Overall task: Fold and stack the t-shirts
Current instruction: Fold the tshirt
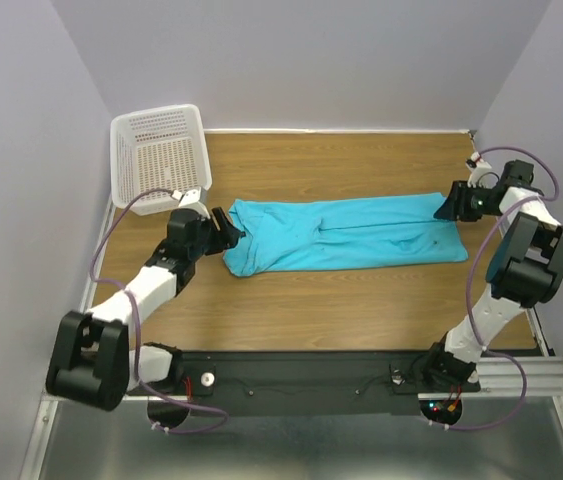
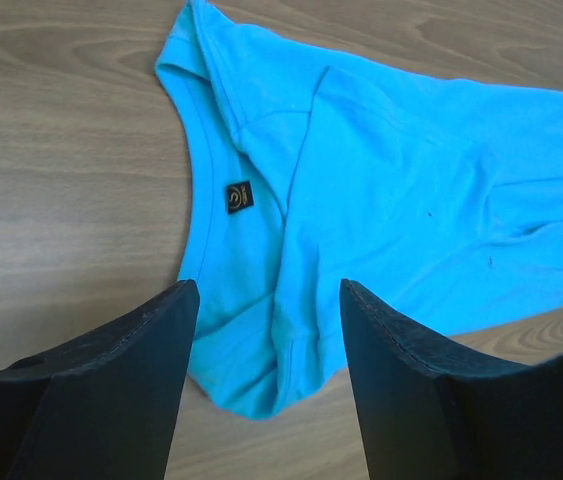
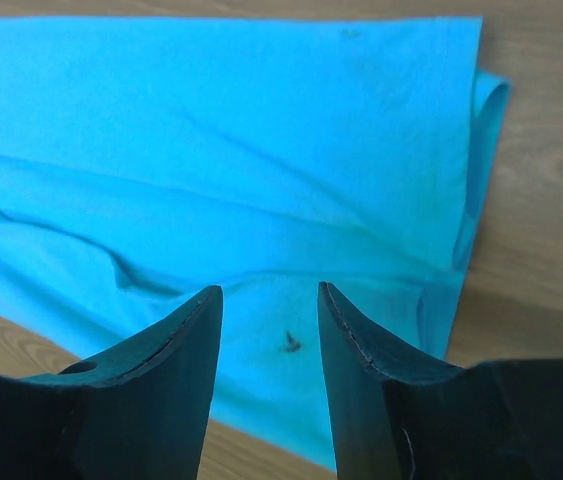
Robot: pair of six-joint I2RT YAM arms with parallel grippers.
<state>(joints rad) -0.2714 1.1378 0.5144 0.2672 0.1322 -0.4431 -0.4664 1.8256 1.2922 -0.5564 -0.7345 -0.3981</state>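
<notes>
A plain turquoise short-sleeved cloth t-shirt (image 1: 346, 235) lies folded into a long band across the brown wood-grain table (image 1: 361, 310), neck end to the left. Its small dark neck label (image 2: 238, 197) bears a round gold logo; no writing is legible. The left gripper (image 2: 266, 290) stands over the neck end and the right gripper (image 3: 269, 290) over the hem end, each with jaws parted and gripping nothing. A white plastic mesh basket (image 1: 159, 155) sits at the far left corner.
</notes>
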